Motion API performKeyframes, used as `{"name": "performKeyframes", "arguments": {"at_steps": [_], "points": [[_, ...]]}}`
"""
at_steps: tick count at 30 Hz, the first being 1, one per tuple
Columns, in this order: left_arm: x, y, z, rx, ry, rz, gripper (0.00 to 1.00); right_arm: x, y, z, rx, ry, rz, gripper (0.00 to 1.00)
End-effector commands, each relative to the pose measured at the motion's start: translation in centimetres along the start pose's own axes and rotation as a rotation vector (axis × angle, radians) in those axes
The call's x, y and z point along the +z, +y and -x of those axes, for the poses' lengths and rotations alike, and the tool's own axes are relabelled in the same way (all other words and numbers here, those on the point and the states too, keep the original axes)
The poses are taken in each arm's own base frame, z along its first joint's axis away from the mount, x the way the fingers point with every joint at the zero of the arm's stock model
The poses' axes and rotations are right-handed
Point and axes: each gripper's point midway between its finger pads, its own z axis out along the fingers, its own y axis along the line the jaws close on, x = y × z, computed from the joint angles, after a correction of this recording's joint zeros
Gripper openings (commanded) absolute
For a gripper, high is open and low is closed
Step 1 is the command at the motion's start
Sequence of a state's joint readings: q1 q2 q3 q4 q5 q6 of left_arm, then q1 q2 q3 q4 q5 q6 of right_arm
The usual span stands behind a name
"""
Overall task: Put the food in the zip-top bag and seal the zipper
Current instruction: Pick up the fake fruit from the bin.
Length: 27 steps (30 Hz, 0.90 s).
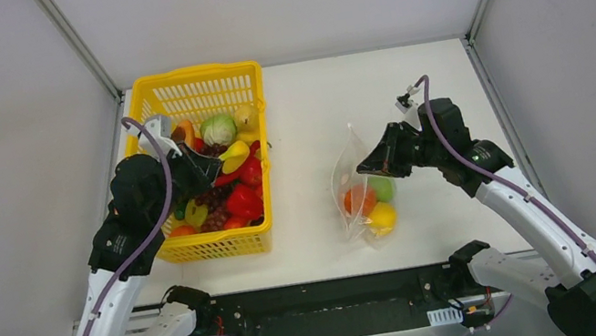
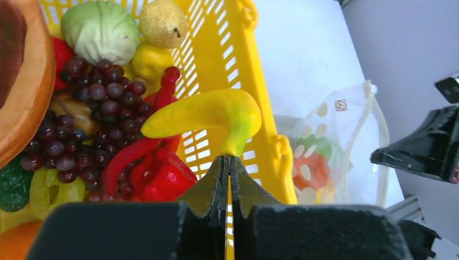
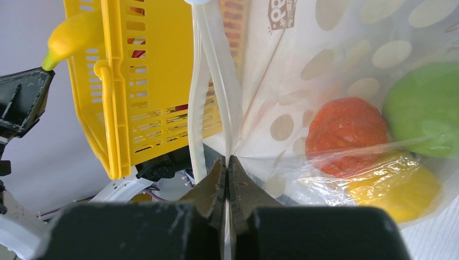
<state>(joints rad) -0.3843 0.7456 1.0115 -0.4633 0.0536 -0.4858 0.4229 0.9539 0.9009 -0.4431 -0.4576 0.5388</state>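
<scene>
My left gripper (image 2: 230, 158) is shut on the green stem of a banana, one piece of the food, and holds it just above the yellow basket (image 1: 245, 108). The basket holds more food: a cabbage (image 2: 100, 30), grapes (image 2: 103, 108) and a red pepper (image 2: 162, 176). The dotted zip-top bag (image 1: 350, 179) stands right of the basket with an orange fruit (image 3: 346, 135), a green one (image 3: 425, 108) and a yellow one (image 3: 395, 187) inside. My right gripper (image 3: 227, 158) is shut on one lip of the bag's mouth. The zipper (image 3: 201, 114) strips stand apart.
Grey walls enclose the white table (image 1: 411, 93) on three sides. The basket's right wall (image 2: 227, 59) lies between the held banana and the bag. The black base rail (image 1: 328, 306) runs along the near edge.
</scene>
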Motion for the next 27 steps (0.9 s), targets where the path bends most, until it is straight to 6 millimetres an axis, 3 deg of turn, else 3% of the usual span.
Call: {"name": "performKeyframes", "arguments": {"at_steps": [1,7,16,27], "points": [[-2.1,-2.6,2.0,0.060,-0.026,-0.115,0.00,-0.8,1.6,0.5,-0.024,-0.024,0.055,0.00],[-3.6,-4.8,2.6,0.091,-0.020,-0.223,0.00,-0.9,1.6,0.5,-0.026,-0.028,0.056,0.00],[-7.7,-11.5,5.2,0.095,-0.062,-0.554,0.00,-1.1,1.8,0.6,-0.025,-0.032,0.057,0.00],[-9.9,-15.8,7.6,0.115,-0.064,-0.737,0.00,-1.2,2.1,0.7,-0.026,-0.035,0.064,0.00]]}}
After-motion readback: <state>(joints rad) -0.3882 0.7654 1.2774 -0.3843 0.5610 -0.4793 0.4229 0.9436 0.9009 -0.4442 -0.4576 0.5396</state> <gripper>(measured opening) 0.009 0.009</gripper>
